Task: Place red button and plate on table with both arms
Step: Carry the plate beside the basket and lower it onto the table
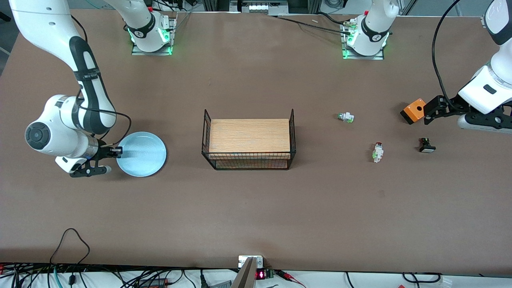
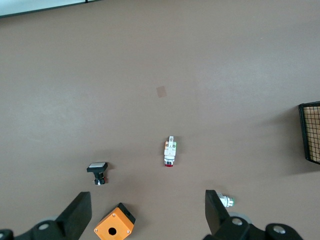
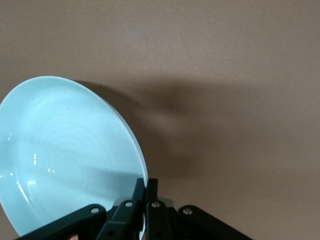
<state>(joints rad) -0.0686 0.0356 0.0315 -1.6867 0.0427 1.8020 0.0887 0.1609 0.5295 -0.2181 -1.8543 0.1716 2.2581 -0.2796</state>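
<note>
The light-blue plate (image 1: pixel 142 154) is at the right arm's end of the table (image 1: pixel 256 208). My right gripper (image 1: pixel 118 152) is shut on its rim; in the right wrist view the plate (image 3: pixel 70 150) looks tilted, with a shadow on the table beside it, and the gripper (image 3: pixel 149 187) pinches its edge. The red button (image 1: pixel 377 152) lies on its side on the table toward the left arm's end, and also shows in the left wrist view (image 2: pixel 169 151). My left gripper (image 1: pixel 430 112) is open and empty, in the air over an orange box; the left wrist view (image 2: pixel 145 215) shows it too.
The wood-topped wire rack (image 1: pixel 249 140) stands mid-table. A green-capped switch (image 1: pixel 345 117) lies farther from the front camera than the red button. A black switch with a white face (image 1: pixel 427 145) and an orange box (image 1: pixel 414 111) lie near my left gripper.
</note>
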